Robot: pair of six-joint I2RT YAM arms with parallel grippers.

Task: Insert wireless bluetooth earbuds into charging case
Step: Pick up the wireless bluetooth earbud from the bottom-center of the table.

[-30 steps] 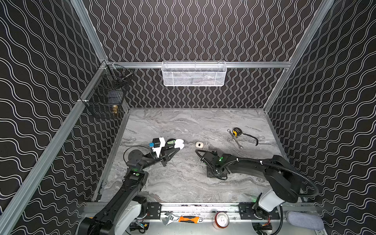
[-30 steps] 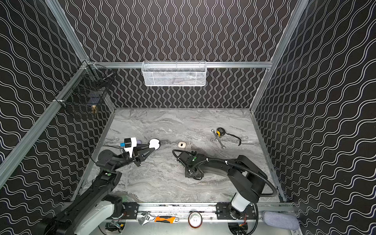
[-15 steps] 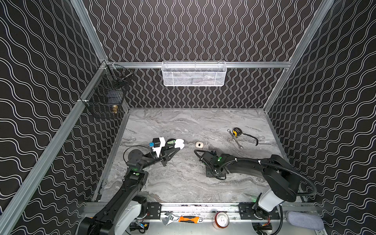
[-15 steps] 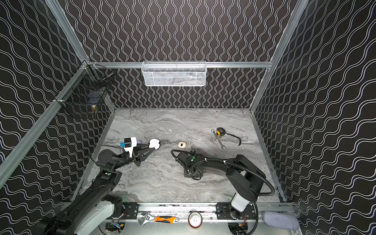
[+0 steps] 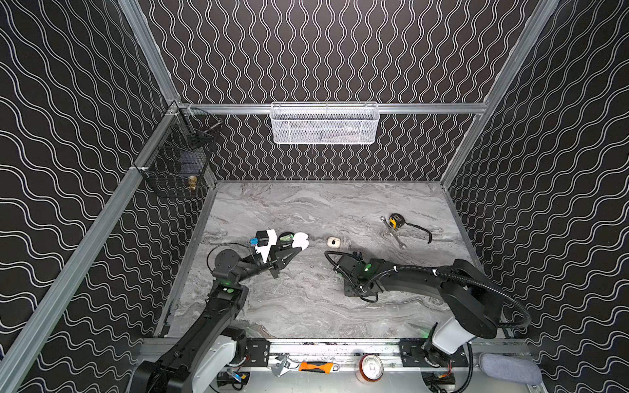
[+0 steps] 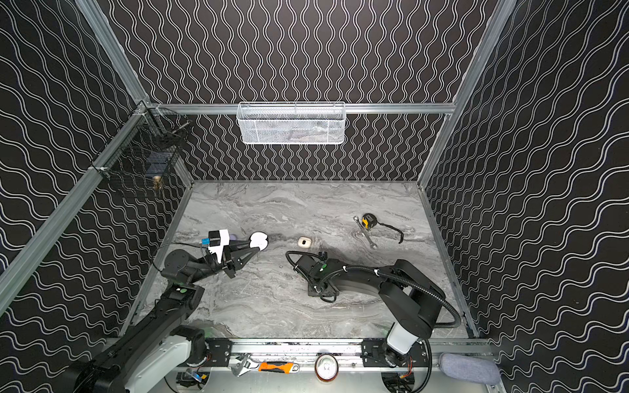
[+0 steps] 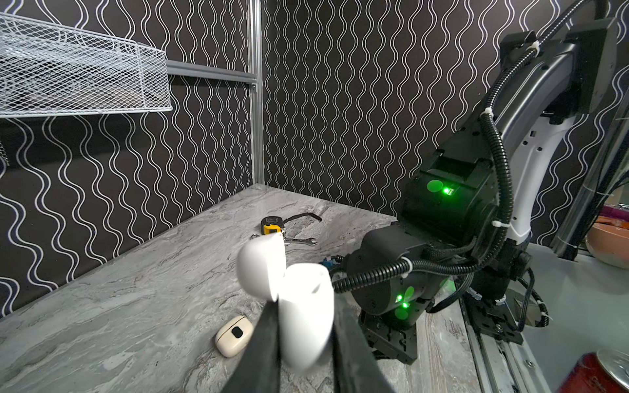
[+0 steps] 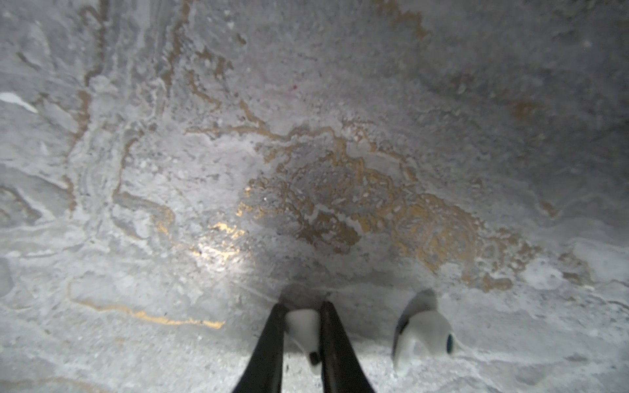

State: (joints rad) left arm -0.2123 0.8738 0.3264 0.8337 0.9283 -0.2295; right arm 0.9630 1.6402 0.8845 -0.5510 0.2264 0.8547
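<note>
White plastic sits in both my grips. My right gripper point(image 8: 301, 308) is down on the worktop point(image 8: 306, 136), pinching 1 white earbud point(image 8: 303, 326). A 2nd white earbud point(image 8: 422, 337) lies just beside that gripper, untouched. My left gripper point(image 7: 306, 316) clamps the white charging case point(image 7: 306, 289), lid open, held to the left of a cream case point(image 7: 235, 335). I judge the pick is under way. Next comes a lift and carry to the open case, stem lined up with its socket. Since 1 second ago my right jaws have narrowed onto the bud.

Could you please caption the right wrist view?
Right gripper pinches a tiny white stemmed earbud; a second earbud lies beside.
</note>
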